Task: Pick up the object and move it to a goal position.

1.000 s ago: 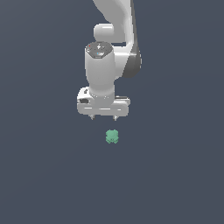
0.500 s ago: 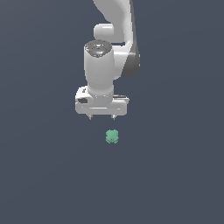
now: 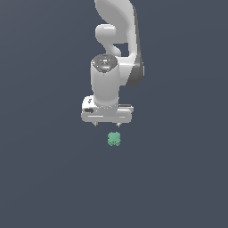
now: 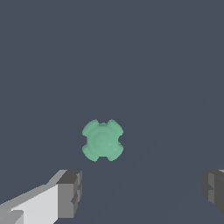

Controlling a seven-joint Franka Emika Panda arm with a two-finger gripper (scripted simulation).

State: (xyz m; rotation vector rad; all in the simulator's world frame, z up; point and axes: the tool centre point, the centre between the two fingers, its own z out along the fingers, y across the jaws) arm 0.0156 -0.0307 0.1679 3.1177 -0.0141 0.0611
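exterior: distant, facing arm; wrist: close, looking down; shared: object (image 3: 114, 139) (image 4: 103, 140)

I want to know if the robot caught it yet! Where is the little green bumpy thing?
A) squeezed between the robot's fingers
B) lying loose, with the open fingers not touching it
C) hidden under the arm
B: the green thing lies apart from the gripper, whose fingers stand wide open around nothing.

Simulated scene, flat featureless slate-grey ground (image 3: 44, 178)
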